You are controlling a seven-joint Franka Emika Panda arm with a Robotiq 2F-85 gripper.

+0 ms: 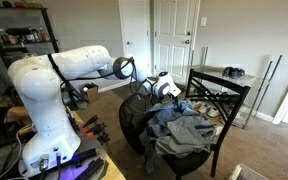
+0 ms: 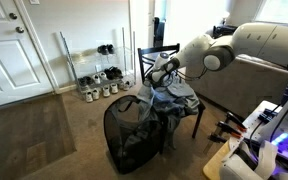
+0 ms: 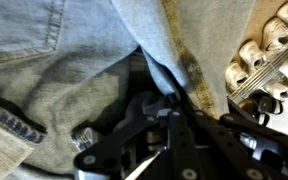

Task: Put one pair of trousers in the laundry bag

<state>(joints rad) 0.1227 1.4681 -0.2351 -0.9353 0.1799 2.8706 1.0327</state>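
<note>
A pile of jeans and other trousers [image 1: 181, 127] lies on the seat of a black chair [image 1: 222, 97]; it also shows in an exterior view [image 2: 177, 97]. A black mesh laundry bag [image 2: 132, 140] stands open on the carpet against the chair's front, also seen in an exterior view [image 1: 134, 122]. My gripper [image 1: 166, 88] is low over the top of the pile [image 2: 162, 70]. In the wrist view pale blue denim [image 3: 54, 80] fills the frame, and the fingers [image 3: 167, 103] are drawn together on a fold of it.
A rack with several pairs of shoes [image 2: 99, 82] stands by the wall behind the chair, and sneakers [image 3: 272, 45] show in the wrist view. White doors [image 2: 9, 50] are beyond. A sofa [image 2: 254, 80] lies behind the arm.
</note>
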